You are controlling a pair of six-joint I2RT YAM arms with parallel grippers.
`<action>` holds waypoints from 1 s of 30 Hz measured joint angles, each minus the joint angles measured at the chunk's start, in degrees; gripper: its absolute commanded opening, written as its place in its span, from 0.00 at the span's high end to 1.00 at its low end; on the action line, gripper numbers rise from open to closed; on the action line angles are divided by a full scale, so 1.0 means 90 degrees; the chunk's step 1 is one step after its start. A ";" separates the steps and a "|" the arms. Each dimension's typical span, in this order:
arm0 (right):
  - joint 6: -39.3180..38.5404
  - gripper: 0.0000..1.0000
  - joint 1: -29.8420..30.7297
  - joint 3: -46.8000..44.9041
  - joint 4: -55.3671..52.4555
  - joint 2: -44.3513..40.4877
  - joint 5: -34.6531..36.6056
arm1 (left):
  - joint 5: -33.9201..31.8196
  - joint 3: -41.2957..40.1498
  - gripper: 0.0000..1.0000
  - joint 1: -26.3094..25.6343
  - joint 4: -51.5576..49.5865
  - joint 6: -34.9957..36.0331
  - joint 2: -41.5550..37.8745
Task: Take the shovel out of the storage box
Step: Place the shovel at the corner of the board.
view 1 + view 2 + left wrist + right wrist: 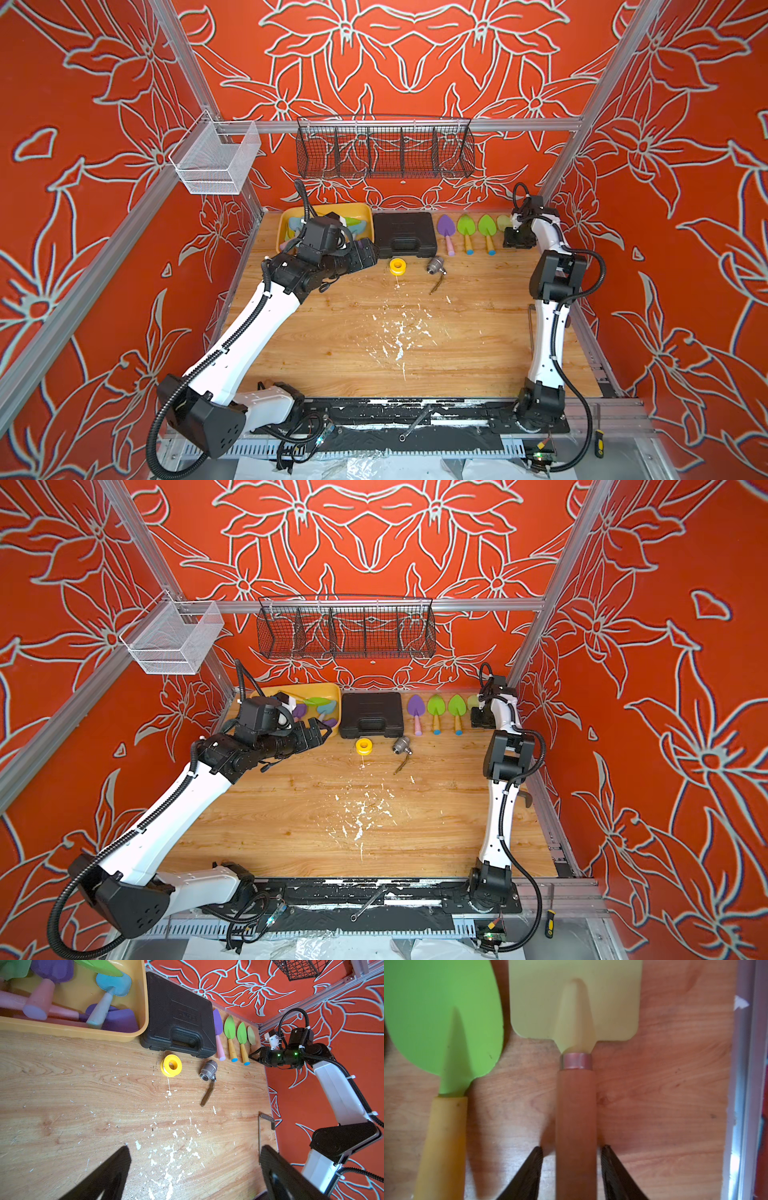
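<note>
Two fingers (533, 1159) of the right gripper (572, 1149) are standing slightly apart, flanking but not pinching the wooden handle of the pale yellow shovel (575, 1012). That shovel is lying on the table (457, 332) at one o'clock, beside the green shovel (444, 1022), well apart from the storage box (72, 1029) at eleven. Rising straight up is looking safest, to avoid dragging it. Meanwhile the left gripper (194, 1148) is hanging wide, empty.
</note>
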 measured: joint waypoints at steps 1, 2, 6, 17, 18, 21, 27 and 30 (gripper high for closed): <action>0.0007 0.47 0.0000 0.0000 0.0000 0.0000 0.0019 | -0.0007 -0.0005 0.03 0.0000 0.0005 -0.0012 0.0000; 0.0012 0.45 0.0000 0.0000 0.0005 0.0000 0.0027 | -0.0012 -0.0007 0.03 0.0000 0.0007 -0.0034 0.0000; 0.0044 0.40 0.0000 0.0000 0.0000 -0.0027 0.0051 | -0.0039 -0.0041 0.03 0.0000 0.0019 -0.0117 0.0007; 0.0335 0.20 0.0002 -0.0029 -0.0228 -0.1299 -0.0051 | -0.0418 0.0211 0.03 0.0347 -0.0274 -0.0321 0.0784; 0.0379 0.20 0.0007 -0.0114 -0.0248 -0.1564 -0.0138 | -0.0457 0.0359 0.03 0.0440 -0.0393 -0.0316 0.0986; 0.0549 0.20 0.0063 -0.0828 -0.0301 -0.2625 -0.0423 | -0.0576 0.0911 0.01 0.0697 -0.0738 -0.0202 0.1610; 0.0850 0.20 0.0622 -0.3024 -0.0155 -0.4826 -0.1086 | -0.0787 0.2283 0.09 0.1156 -0.1474 0.0291 0.2968; 0.1059 0.20 0.1120 -0.4056 -0.0070 -0.5625 -0.1428 | -0.0923 0.2812 0.15 0.1377 -0.1773 0.0546 0.3524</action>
